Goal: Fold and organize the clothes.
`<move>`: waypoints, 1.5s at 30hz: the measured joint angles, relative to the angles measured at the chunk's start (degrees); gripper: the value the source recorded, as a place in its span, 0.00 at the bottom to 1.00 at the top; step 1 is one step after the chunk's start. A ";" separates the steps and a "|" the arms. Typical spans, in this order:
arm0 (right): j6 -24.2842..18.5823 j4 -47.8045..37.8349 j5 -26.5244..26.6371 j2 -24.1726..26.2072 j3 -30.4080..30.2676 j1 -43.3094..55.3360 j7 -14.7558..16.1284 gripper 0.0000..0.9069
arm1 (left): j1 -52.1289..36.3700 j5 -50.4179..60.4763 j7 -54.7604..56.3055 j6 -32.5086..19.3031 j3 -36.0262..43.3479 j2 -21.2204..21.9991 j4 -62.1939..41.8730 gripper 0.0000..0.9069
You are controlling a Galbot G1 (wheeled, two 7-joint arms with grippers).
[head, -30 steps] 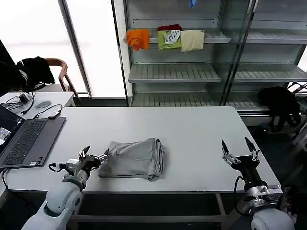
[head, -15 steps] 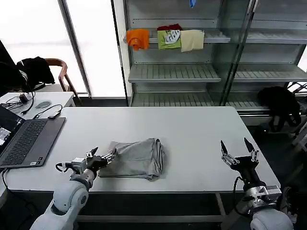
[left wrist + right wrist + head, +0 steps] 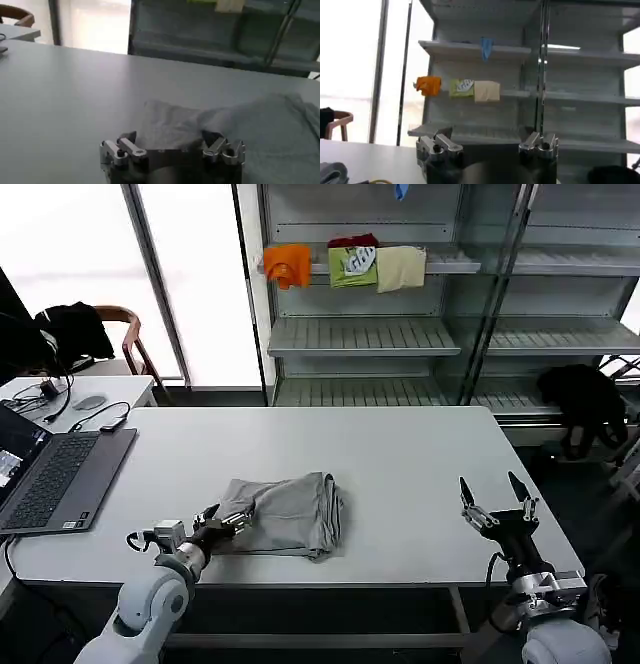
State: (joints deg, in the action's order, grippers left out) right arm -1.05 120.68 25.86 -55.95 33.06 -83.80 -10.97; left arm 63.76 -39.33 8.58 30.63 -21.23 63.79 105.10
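Over the last second the left gripper [image 3: 222,519] has been carried rightward along the near edge of the table [image 3: 400,464] and is now set against the near-left corner of the folded grey shirt [image 3: 285,514], where earlier it stood just clear of the cloth. In the left wrist view its fingers [image 3: 125,147] are seen spread apart with the shirt's [image 3: 240,135] corner lying between them and nothing yet clamped — an approach, it is judged, to a grasp of that corner for a further fold or for carrying the bundle off. The shirt itself has not been shifted; it lies as a compact rectangle in the near-middle of the table, already folded at least once. The right gripper [image 3: 497,502] has been left where it was, raised over the near-right corner of the table, its fingers wide open and empty — it is judged to be waiting. The table is a plain pale slab with an open laptop [image 3: 50,474] at its left end. Behind it a metal shelving unit [image 3: 400,334] is seen, with folded orange, green and cream garments [image 3: 345,266] laid on an upper shelf; a chair with a dark jacket [image 3: 70,329] is placed by the bright window at far left.
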 measured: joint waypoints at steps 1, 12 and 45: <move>-0.03 0.01 0.01 0.02 0.07 -0.06 0.00 1.00 | -0.03 -0.22 -0.13 -0.07 -0.01 0.11 -0.22 1.00; -0.01 0.15 0.02 -0.04 -0.02 0.27 0.03 1.00 | 0.36 -0.62 -1.64 -2.15 0.11 1.00 -2.03 0.00; 0.37 -0.18 0.01 -0.30 -1.86 2.61 0.14 1.00 | -0.49 -5.37 -3.72 -6.37 -9.66 -17.16 1.00 0.00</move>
State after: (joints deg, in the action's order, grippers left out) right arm -0.68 120.50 25.87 -56.25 31.20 -81.20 -10.83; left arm 63.27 -44.69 4.86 24.25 -30.89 46.63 106.10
